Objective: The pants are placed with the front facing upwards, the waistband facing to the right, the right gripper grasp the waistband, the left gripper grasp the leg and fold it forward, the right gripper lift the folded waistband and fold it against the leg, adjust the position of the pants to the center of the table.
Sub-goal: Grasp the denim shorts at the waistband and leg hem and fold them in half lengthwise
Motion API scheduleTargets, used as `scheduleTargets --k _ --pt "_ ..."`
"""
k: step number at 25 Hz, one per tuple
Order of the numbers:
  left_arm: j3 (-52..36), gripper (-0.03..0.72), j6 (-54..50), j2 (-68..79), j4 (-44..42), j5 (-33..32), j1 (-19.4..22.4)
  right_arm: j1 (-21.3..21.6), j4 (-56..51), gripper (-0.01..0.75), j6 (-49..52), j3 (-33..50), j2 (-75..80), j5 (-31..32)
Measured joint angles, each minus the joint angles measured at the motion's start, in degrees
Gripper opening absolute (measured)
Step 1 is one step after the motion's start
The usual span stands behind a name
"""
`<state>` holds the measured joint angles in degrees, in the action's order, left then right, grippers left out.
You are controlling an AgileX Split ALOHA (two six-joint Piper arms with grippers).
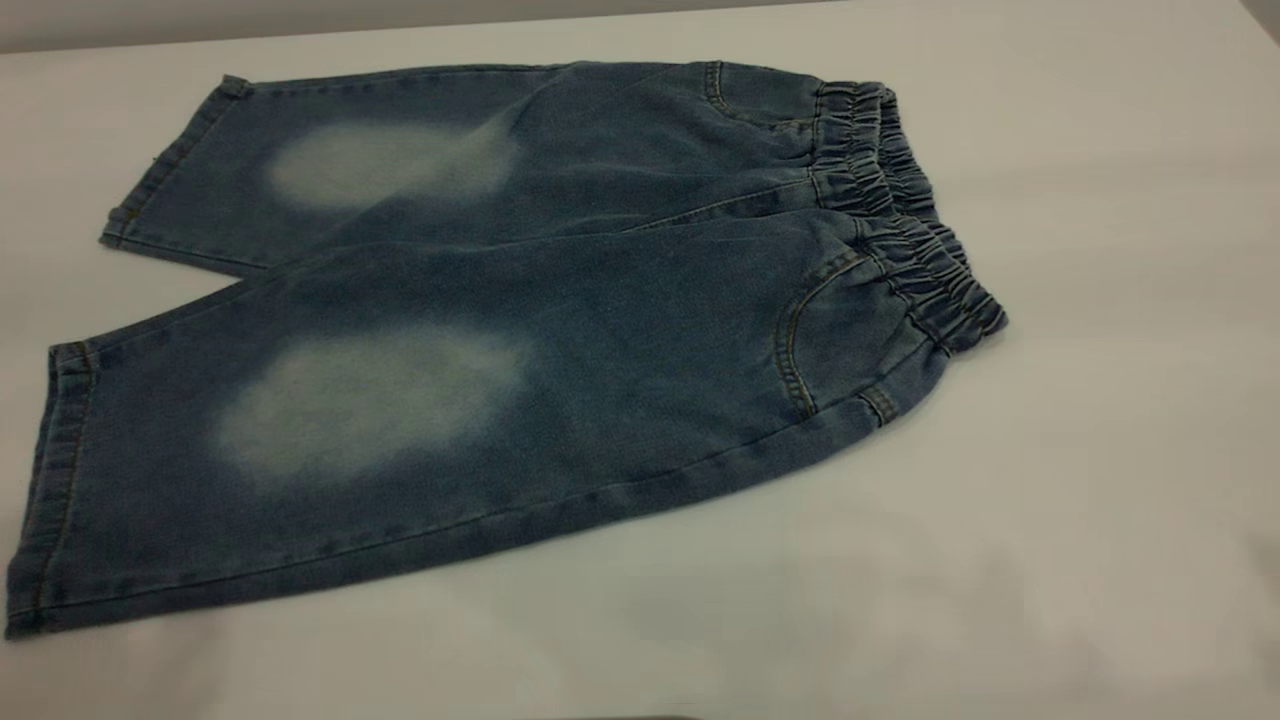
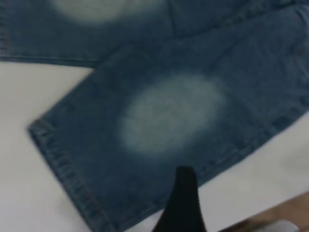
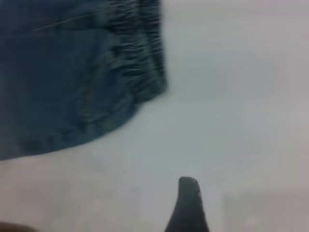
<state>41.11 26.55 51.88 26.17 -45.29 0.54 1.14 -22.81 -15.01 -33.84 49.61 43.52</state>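
The blue denim pants lie flat and unfolded on the white table, front up, with pale knee patches. The gathered waistband points right and both leg hems point left. Neither gripper appears in the exterior view. In the left wrist view my left gripper hovers over the near leg, close to its long edge. Only one black finger shows, with bare table beside it, so it is open and empty. My right gripper is open over bare table, apart from the waistband. One of its fingers shows.
Bare table surface surrounds the pants to the right and front. The near leg's hem reaches almost to the left border of the exterior view. The table's front edge, with a brown strip beyond it, shows in the left wrist view.
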Motion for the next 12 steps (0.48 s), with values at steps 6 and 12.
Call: scheduleTargets --k 6,12 --pt "0.0 0.586 5.8 6.5 6.1 0.9 0.0 0.0 -18.9 0.494 -15.8 -0.1 14.6 -2.8" --pt "0.0 0.586 6.1 9.0 6.6 2.5 0.0 0.0 -35.0 0.494 -30.2 -0.3 28.8 -5.4"
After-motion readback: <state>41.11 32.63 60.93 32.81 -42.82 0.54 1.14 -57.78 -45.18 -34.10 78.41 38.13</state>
